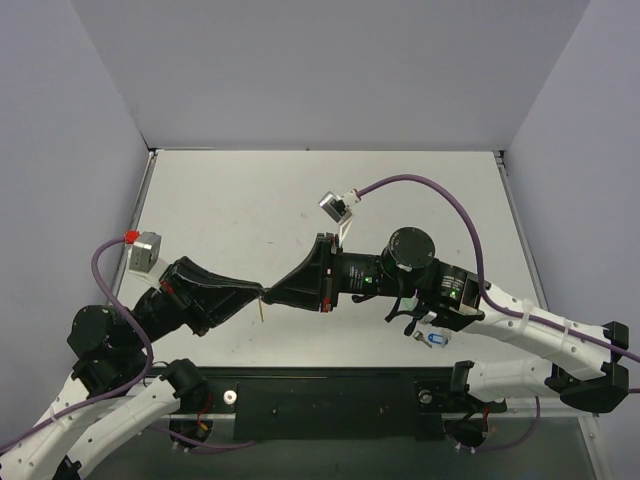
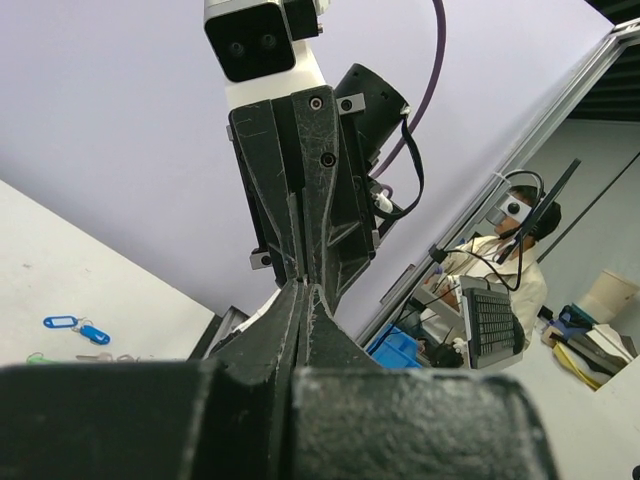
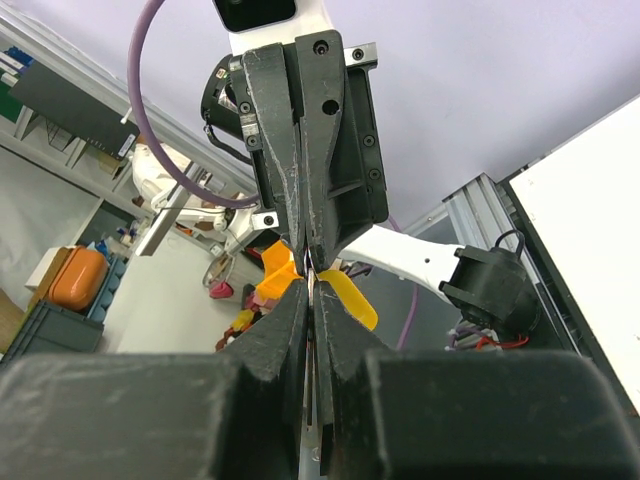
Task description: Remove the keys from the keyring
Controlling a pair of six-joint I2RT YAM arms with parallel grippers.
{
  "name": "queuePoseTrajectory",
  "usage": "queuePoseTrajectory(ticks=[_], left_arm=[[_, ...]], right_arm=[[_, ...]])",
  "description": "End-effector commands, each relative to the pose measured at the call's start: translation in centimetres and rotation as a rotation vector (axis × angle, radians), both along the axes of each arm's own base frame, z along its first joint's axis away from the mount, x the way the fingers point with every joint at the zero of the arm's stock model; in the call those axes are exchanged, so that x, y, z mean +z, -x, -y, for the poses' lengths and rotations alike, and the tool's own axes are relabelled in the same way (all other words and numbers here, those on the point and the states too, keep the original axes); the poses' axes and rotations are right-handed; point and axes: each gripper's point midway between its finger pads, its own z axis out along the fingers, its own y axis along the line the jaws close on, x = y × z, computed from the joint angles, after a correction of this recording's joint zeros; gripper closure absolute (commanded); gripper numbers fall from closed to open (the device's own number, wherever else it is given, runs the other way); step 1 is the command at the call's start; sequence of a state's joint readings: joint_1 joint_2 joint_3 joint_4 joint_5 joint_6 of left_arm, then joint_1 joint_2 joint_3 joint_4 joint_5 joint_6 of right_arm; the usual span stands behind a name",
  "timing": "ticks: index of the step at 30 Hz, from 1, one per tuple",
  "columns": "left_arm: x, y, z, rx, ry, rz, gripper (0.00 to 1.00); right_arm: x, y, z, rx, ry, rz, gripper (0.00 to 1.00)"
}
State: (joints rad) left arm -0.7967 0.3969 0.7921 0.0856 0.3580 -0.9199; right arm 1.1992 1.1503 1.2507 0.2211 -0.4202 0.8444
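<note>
Seemingly we are midway: left pincer (image 1: 252, 293) clenched on the yellow-capped key (image 3: 347, 302) above the desk (image 1: 250, 200), right pincer (image 1: 278, 291) clenched tip-to-tip against it, keyring too small to discern, blue-capped keys (image 2: 75, 328) lying on the desk.

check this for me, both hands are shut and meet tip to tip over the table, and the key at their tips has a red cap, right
Not quite. The left hand and right hand do meet tip to tip, shut, but the key there has a yellow cap, not red. The right wrist view shows it.
</note>
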Motion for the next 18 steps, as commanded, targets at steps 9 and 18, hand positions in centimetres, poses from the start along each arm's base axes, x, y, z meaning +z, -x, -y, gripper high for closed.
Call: queuePoseTrajectory(ticks=[9,18], left_arm=[[0.37,-0.63,-1.05,0.079,0.001,0.000,1.00],[0.61,-0.66,-1.30,0.090,0.009,0.001,1.00]], right_arm=[[3.10,0.98,0.94,0.029,-0.116,0.029,0.75],[2.55,0.75,0.82,0.020,-0.103,0.021,0.83]])
